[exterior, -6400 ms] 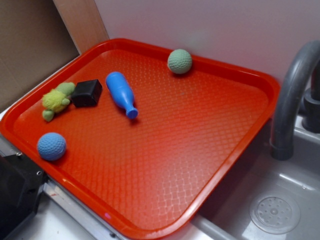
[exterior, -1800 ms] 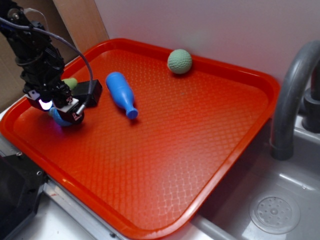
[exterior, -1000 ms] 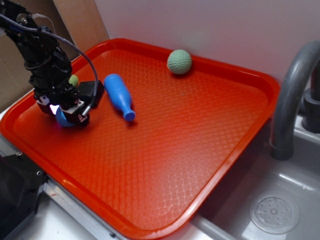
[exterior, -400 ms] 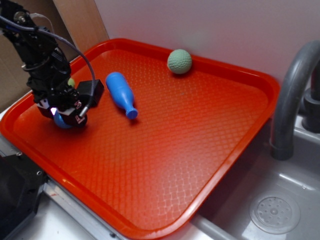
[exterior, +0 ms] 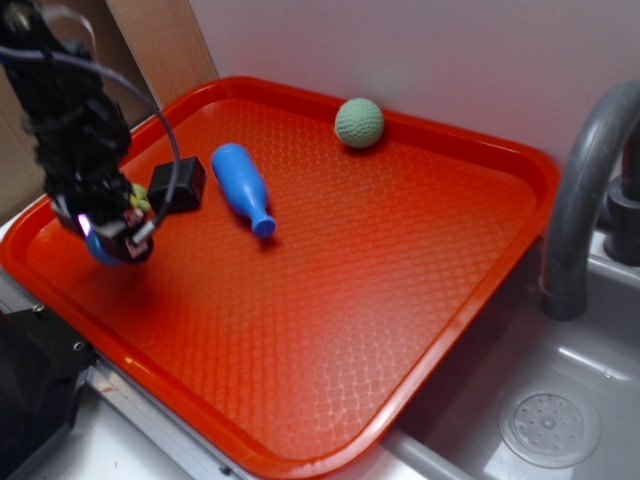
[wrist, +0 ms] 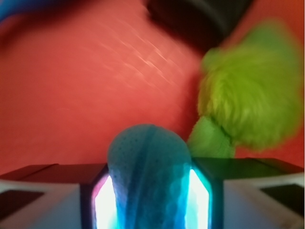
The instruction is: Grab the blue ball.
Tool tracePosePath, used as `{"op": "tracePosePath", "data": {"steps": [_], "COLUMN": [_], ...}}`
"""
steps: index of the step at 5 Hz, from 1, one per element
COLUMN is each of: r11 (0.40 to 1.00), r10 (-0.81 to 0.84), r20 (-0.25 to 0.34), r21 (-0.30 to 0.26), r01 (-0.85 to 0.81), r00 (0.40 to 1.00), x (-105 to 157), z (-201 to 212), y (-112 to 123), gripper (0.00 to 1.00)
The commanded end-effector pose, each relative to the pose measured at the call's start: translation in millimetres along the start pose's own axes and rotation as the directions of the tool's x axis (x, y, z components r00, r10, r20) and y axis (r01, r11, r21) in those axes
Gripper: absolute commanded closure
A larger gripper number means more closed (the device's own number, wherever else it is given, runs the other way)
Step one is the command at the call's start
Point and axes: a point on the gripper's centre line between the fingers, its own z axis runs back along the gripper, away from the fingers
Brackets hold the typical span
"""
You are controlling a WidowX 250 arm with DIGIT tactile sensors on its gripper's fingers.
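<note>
Item 1, the gripper [exterior: 108, 240]: you will find it at the left end of the red tray [exterior: 420, 330], hanging from the black arm [exterior: 70, 120] with a dark cable looping off its side. Its jaws are clamped on item 2, one pressing each flank of the ball in the wrist view.

Item 2, the blue ball [wrist: 147, 176]: light blue, dimpled, seated between the jaws. In the exterior view you can see only a sliver of it [exterior: 98, 248] beneath the gripper, over the tray's left part. Whether it touches the tray you cannot tell.

Item 3, the green plush toy [wrist: 248, 109]: fuzzy, yellow-green, just beside the ball on its right in the wrist view. In the exterior view the arm hides nearly all of it.

Item 4, the black block [exterior: 182, 185]: on the tray, just beyond the gripper.

Item 5, the blue bowling pin [exterior: 240, 187]: lying on its side next to the black block, narrow end toward the tray's middle.

Item 6, the green ball [exterior: 359, 122]: dimpled, at the tray's far rim, well apart from the gripper.

Item 7, the grey faucet [exterior: 585, 190]: right of the tray, over the sink [exterior: 550, 410].
</note>
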Motion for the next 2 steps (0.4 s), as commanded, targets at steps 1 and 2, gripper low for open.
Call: {"op": "tracePosePath", "data": {"steps": [1,2], "r11": [0.994,0.993], "r10": [-0.081,-0.086], "r20": [0.163,0.197], "r21": [0.088,0.092], "r01": [0.067,0.069], "r00": [0.983,0.977], "x": [30,29], "z": [105,146], "y": [9,14], "gripper": [1.00,1.00]}}
